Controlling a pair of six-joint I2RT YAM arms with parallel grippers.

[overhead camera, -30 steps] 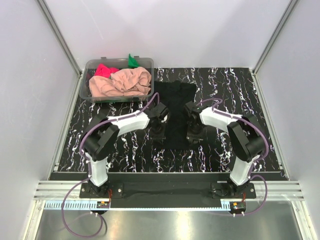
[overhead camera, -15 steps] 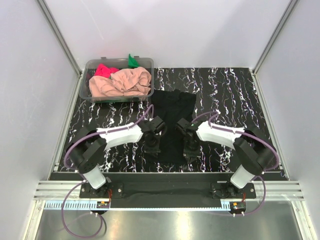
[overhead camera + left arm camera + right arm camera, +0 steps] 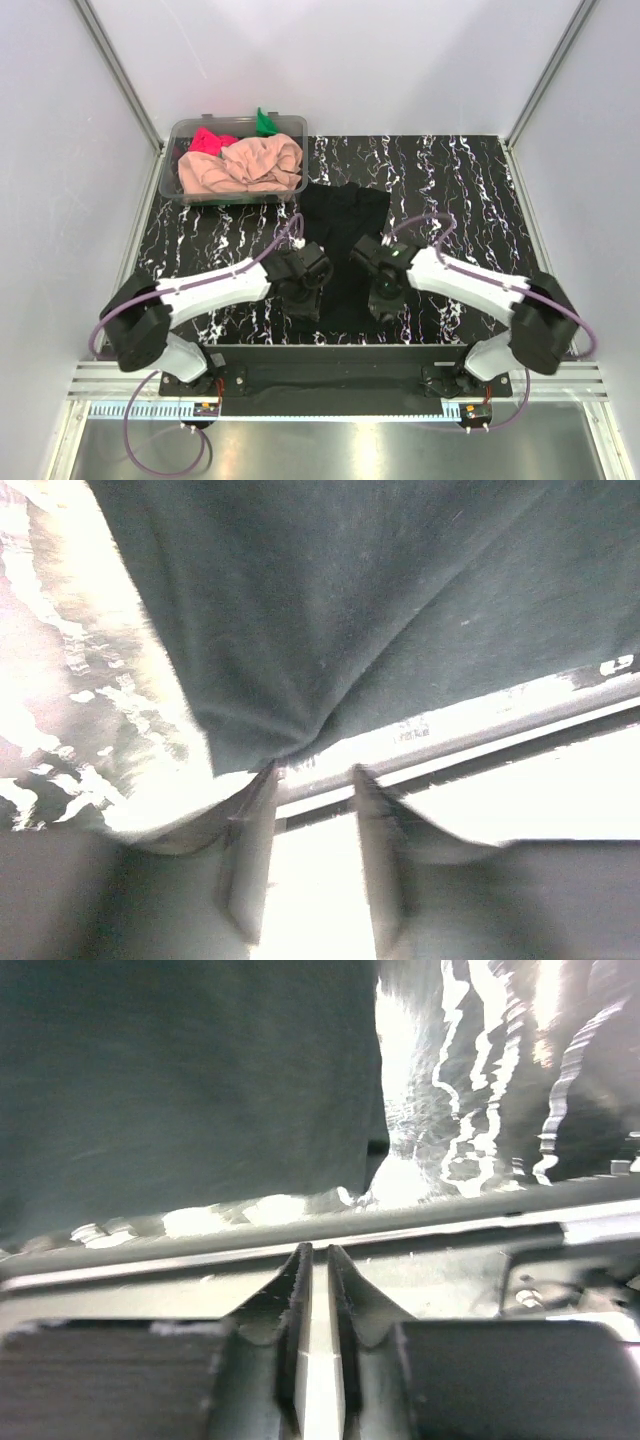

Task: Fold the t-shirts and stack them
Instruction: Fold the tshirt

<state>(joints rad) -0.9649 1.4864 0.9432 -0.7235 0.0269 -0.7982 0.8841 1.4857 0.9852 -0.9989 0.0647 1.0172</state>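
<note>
Black t-shirt (image 3: 345, 215) lies flat, long axis running near to far.

A black marble-patterned bench (image 3: 470, 190) with white veins fills the middle of the enclosure. Plain white walls (image 3: 350, 60) close it in on three sides, joined by slanting silver aluminium posts (image 3: 115, 70). Along the near edge runs a ribbed silver rail (image 3: 340, 385), then a brushed steel strip (image 3: 350, 450) catching bright, even light.
</note>
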